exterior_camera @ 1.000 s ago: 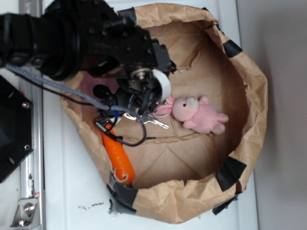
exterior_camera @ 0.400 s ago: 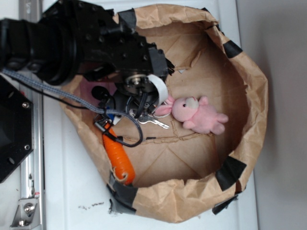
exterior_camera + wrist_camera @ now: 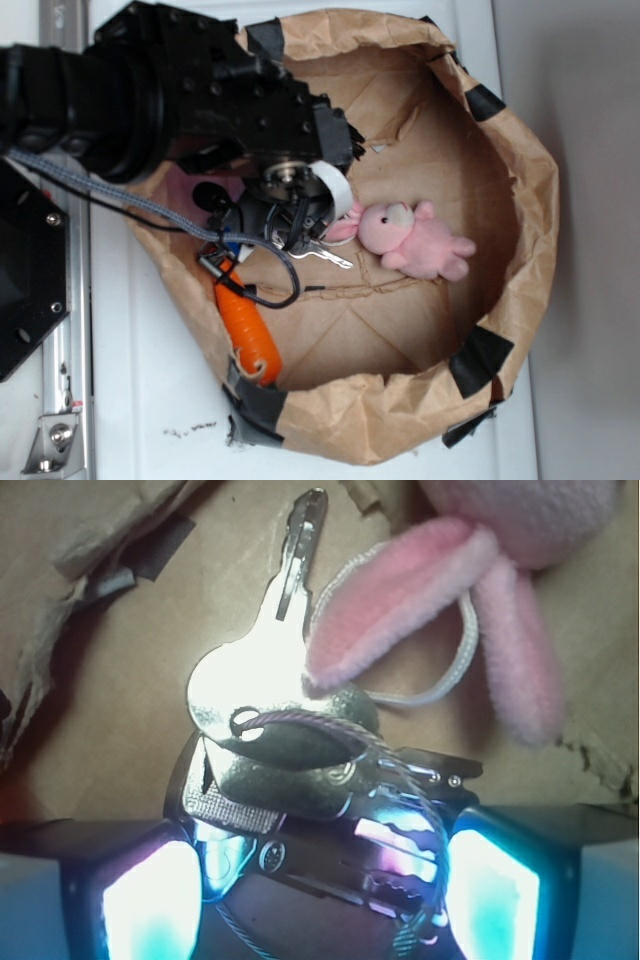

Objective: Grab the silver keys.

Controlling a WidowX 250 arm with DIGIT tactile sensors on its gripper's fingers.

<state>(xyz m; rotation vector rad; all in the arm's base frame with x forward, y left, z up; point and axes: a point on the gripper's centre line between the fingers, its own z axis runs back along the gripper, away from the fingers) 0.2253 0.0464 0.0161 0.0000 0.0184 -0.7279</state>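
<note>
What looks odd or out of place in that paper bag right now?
The pink bunny's ear lies over the silver keys, above the pincer's pads and not between them. The bag's rim is crumpled and patched with black tape.

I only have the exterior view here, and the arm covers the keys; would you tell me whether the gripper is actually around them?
Observer: Yes. In the wrist view the silver keys lie between the two fingertips of the gripper, one pad on each side of the bunch.
Operator: Thank you. Is the bunny in the way?
Observer: One ear of the pink plush bunny lies over the head of the long key, above the pads and not between them.
Operator: Is the ring visible?
Observer: A thin wire ring threads through the key heads and loops down toward the right pad.
</note>
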